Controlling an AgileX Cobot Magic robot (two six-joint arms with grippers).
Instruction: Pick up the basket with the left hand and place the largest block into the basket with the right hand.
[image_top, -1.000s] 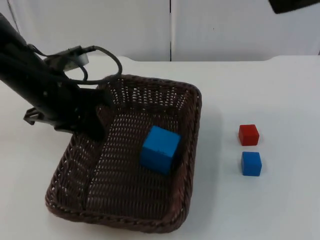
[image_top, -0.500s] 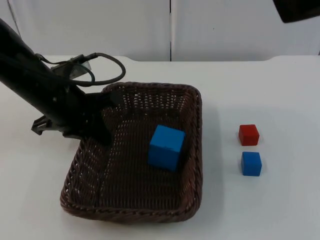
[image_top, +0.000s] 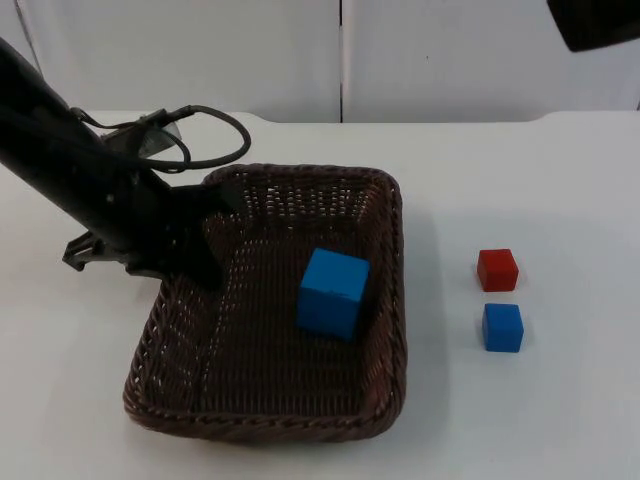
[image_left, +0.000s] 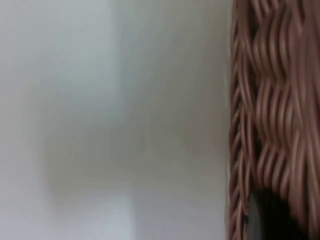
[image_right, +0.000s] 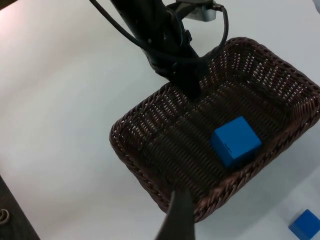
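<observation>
Now | left gripper fingers pinching basket left wall | large blue block inside basket on counter | red block, small blue block right of basket | right gripper high, fingers: cannot tell

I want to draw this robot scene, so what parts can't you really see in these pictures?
- Left gripper: one of its fingertips is hidden by the basket wall, top view.
- Big blue block: its underside is hidden against the basket floor.
- Right gripper: one dark fingertip shows in the right wrist view, the rest is cut off by the edge.
</observation>
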